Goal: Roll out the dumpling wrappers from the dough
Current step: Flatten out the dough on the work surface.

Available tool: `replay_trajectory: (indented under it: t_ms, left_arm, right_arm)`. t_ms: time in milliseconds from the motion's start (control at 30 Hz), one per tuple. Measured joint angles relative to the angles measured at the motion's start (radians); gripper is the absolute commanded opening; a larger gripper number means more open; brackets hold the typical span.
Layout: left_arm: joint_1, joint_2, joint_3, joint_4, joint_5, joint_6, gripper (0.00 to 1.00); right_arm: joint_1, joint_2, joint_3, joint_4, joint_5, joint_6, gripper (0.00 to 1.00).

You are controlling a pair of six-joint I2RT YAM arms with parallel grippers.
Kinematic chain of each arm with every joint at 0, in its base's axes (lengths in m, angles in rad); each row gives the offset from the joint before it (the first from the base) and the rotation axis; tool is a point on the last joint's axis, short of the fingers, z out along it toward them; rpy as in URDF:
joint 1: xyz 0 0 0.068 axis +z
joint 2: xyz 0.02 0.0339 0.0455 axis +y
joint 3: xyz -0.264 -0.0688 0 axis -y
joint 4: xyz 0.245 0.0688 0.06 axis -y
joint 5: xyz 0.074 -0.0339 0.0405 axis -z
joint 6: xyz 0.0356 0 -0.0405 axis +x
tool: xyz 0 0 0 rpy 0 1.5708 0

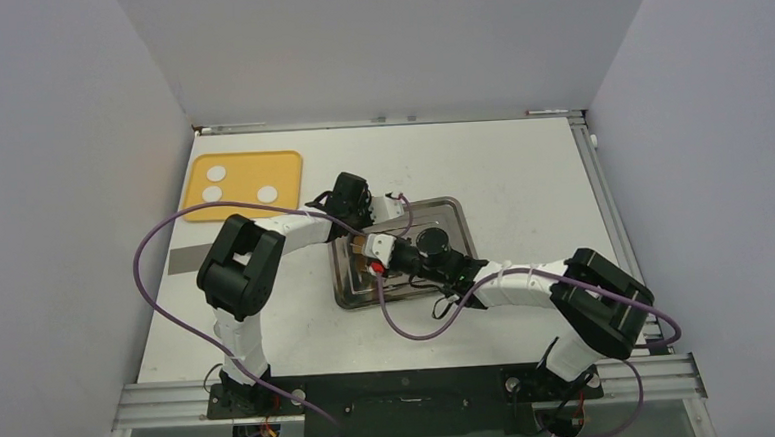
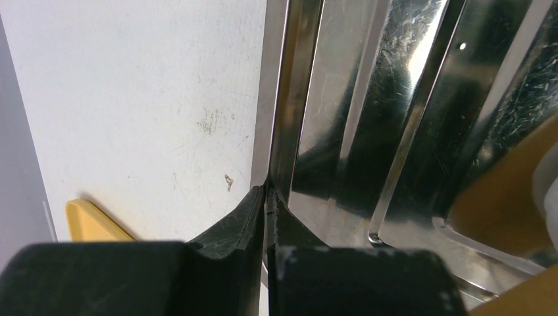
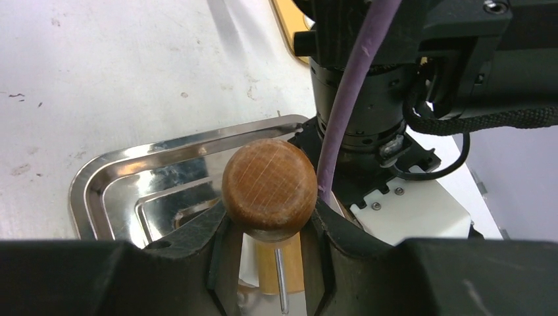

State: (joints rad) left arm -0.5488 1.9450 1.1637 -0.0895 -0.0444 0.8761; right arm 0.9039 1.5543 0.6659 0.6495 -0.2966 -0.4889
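Observation:
Three white dough (image 1: 217, 173) lumps lie on the yellow board (image 1: 242, 184) at the far left. A metal tray (image 1: 455, 213) sits mid-table. My left gripper (image 1: 400, 210) (image 2: 266, 191) is shut on the tray's thin rim (image 2: 284, 112). Over the tray, my right gripper (image 1: 376, 263) (image 3: 268, 224) is shut on the round wooden knob of a rolling pin (image 3: 268, 187), whose paler roller (image 3: 289, 270) hangs below it. A white patch (image 3: 252, 260) shows beside the roller; I cannot tell what it is. The dumpling wrappers are hidden or out of view.
A grey strip (image 1: 187, 259) lies on the table left of the tray. Purple cables (image 1: 168, 310) loop off both arms. The left arm's wrist (image 3: 368, 79) sits close behind the pin. Walls close in on three sides.

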Motion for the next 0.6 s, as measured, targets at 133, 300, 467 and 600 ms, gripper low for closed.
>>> replay_trajectory:
  t_ms: [133,300,467,600]
  left_arm:
    - [0.0,0.0,0.0,0.001,0.0,-0.002,0.0]
    - [0.0,0.0,0.0,0.001,0.0,-0.006,0.0]
    - [0.0,0.0,0.0,0.001,0.001,-0.003,0.0]
    - [0.0,0.0,0.0,0.001,0.001,-0.003,0.0]
  right_arm:
    - [-0.029,0.034,0.033,-0.002,-0.017,0.002,0.08]
    - [-0.024,0.058,0.05,-0.014,0.014,-0.014,0.08]
    - [0.02,0.016,-0.012,0.007,0.083,-0.024,0.08]
    - [0.021,0.006,-0.018,0.01,0.092,-0.02,0.08]
